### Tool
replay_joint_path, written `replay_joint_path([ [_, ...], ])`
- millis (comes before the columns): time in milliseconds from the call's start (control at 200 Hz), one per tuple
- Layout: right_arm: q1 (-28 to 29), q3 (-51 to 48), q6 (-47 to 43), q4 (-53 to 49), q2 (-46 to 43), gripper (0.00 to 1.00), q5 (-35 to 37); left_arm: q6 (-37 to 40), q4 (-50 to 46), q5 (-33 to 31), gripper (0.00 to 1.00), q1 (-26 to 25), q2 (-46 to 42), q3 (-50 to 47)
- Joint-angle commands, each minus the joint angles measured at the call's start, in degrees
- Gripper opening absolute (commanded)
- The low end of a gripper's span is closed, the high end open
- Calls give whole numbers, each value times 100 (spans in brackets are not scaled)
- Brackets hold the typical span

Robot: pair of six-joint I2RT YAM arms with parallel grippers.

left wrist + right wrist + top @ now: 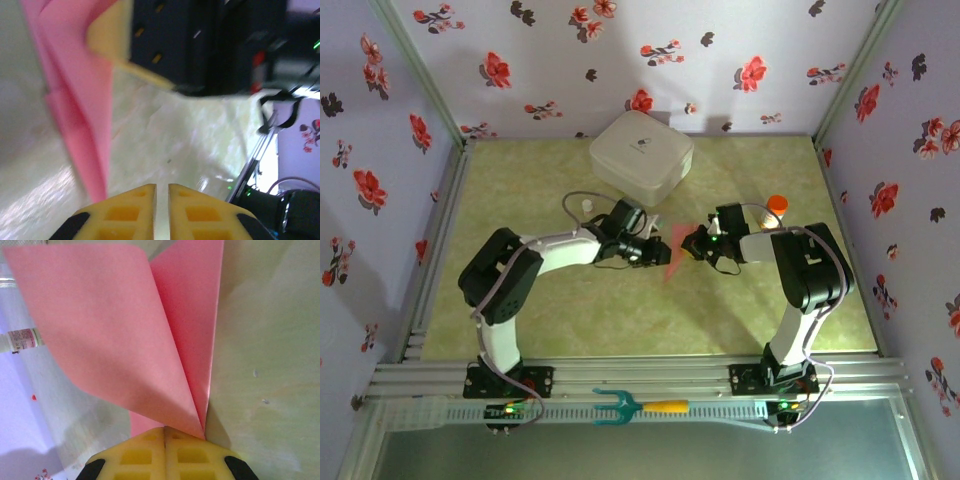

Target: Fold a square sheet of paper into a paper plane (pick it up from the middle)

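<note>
**Yellow pads clamp a part-folded sheet — the dart is not finished**

Yellow fingertips of the right end effector [165,432] sit pressed together at the bottom of the right wrist view. They pinch the pink paper [115,340] just where a sharp crease runs into them. From that pinch the paper fans upward in two layers: a broad flap that curls open on the left, and a narrower panel behind it on the right.

In the left wrist view, the left end effector [162,187] has its pads drawn almost together, with a thin slit between them and nothing in it. The paper's lower tip comes down just beside its left pad and does not enter the slit.

From above, the paper reads as a small pink wedge between the two end effectors, near the middle of the worktop [570,310]. It lies in front of the white rounded box [640,155], well apart from the orange-capped bottle [776,205]. It appears to rest on the surface, though the views do not settle that.

As a judgement, the task is somewhere in the middle. The sheet is still down on the worktop and carries at least one firm crease and overlapping layers that taper to a point. But the big flap stands loose and rounded, not flattened into a slim dart with a centre ridge. Pressing the layers flat and shaping the wings seem to be what is left.
</note>
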Motion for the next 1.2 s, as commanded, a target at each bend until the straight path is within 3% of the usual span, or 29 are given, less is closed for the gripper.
replay_joint_path([
  [0, -44, -101, -126, -616, 178, 4, 608, -39, -12, 308, 12, 16, 473, 457],
  [625, -48, -102, -126, -621, 177, 4, 607, 384, -752, 489, 11, -91, 1530, 1344],
  [1195, -41, -117, -138, -656, 190, 4, 641, 831, -1317, -105, 10, -156, 1437, 763],
])
